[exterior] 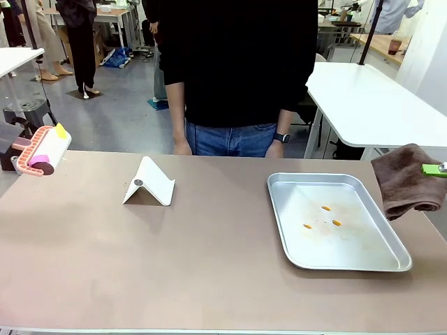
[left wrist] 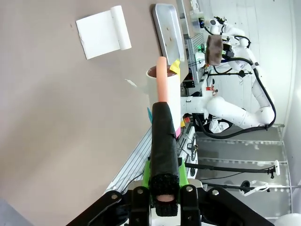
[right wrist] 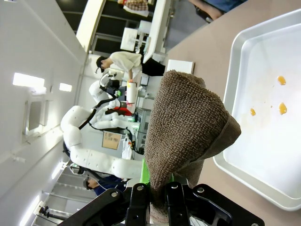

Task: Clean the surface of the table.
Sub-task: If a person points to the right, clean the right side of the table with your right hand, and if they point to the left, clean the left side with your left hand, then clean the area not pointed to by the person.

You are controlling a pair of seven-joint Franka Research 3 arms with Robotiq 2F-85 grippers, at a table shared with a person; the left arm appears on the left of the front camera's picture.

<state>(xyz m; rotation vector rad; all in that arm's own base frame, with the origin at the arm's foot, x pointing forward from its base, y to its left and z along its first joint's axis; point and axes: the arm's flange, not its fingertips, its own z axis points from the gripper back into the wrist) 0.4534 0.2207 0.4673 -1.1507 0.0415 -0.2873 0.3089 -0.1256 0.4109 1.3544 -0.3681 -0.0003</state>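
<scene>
From the front, the taupe surface spans the whole width, with a person in a black top and jeans standing at its far edge. A white stand sits left of centre, toward the far edge. A metal tray lies by the right edge and carries three orange crumbs and some faint smears. A lint roller with a salmon frame is held above the far left corner. At the right edge, the right tool shows a green pad against a hanging brown cloth.

In the left wrist view, the left tool is clamped on the roller's black handle. The white roll points away from the camera, off the surface's edge. The surface fills the left half, with the stand and tray lying farther along it. The other arm holds the cloth in the distance.

In the right wrist view, the right tool is closed tight on a bunched end of the cloth, which rises between its fingers. Beyond the cloth are the tray, its crumbs and a strip of the surface.
</scene>
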